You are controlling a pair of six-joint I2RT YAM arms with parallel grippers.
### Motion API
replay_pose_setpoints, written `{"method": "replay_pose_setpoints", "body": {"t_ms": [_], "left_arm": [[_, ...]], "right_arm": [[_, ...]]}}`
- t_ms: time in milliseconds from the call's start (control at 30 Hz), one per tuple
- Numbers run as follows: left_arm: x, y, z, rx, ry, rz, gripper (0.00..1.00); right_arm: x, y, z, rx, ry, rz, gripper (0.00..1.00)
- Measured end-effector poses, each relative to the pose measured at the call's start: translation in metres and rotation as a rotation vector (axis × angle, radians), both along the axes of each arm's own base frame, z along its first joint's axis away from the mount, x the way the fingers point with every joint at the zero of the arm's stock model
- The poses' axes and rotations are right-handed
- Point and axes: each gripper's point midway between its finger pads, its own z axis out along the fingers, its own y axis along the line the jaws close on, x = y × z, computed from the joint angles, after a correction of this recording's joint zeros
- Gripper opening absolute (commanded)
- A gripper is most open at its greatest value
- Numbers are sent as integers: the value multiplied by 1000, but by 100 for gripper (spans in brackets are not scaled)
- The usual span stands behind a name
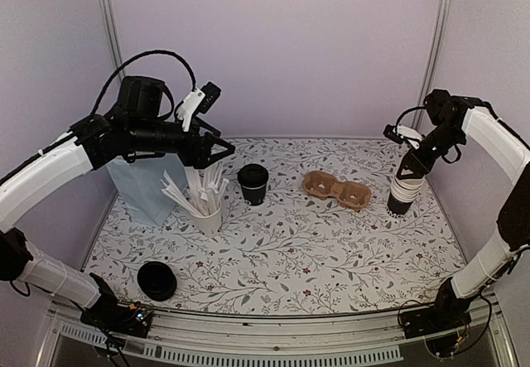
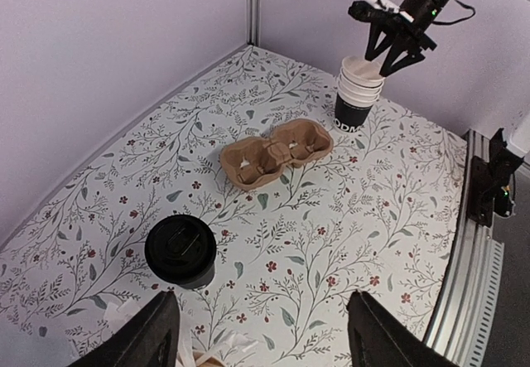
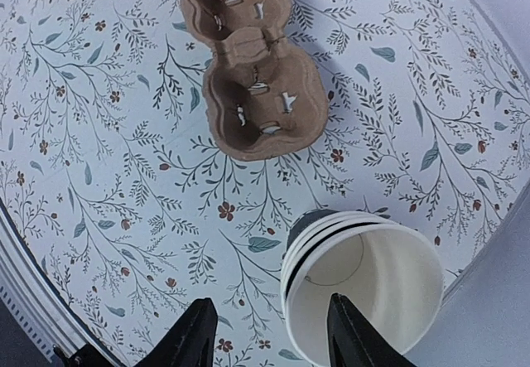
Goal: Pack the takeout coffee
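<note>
Takeout coffee [image 1: 252, 183] upright at mid-bench [image 1: 290, 251]

Lid on, the cup stands at the centre, just left of the cardboard carrier [image 1: 336, 190], touched by nothing. Left gripper [image 2: 261, 301] hangs high over the left side, jaws wide, holding nothing. Right gripper [image 3: 272, 301] hovers above the cup stack [image 1: 406, 191] at far right, jaws apart, nothing gripped.

cup text | stack of cups [image 2: 358, 94]: white lettering, unreadable | right wrist, top-left edge: "GO", cut off

Takeout coffee [image 1: 252, 183] left of carrier [image 1: 336, 190]; cup stack [image 1: 405, 195] right.
</note>
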Motion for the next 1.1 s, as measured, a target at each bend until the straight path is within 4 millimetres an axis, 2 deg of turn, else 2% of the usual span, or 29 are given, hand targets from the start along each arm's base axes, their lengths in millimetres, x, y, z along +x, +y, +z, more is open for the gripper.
{"method": "replay_pose_setpoints", "body": {"t_ms": [67,167,400,500,733,1000,1100], "left_arm": [[0,-1,0,-3,1,-4,72],[0,-2,-1,-4,5,-7,72],[0,-2,-1,-7,8,-5,72],[0,-2,-1,-9,10,-4,72],[-1,-1,-1,-15,8,-2,72],[-1,-2,-2,-16,11,-2,72],[-1,-2,-3,-16,11,-2,72]], "right_arm": [[-6,4,-11,-21,30,13,45],[-7,-3,-19,-59,50,-8,43],[-4,-11,-26,-97,62,-39,35],[-3,-11,-30,-99,74,-42,29],[-1,-11,-36,-103,93,-44,23],[1,-13,-43,-114,107,-52,10],[1,-14,-45,-119,113,-55,2]]}}
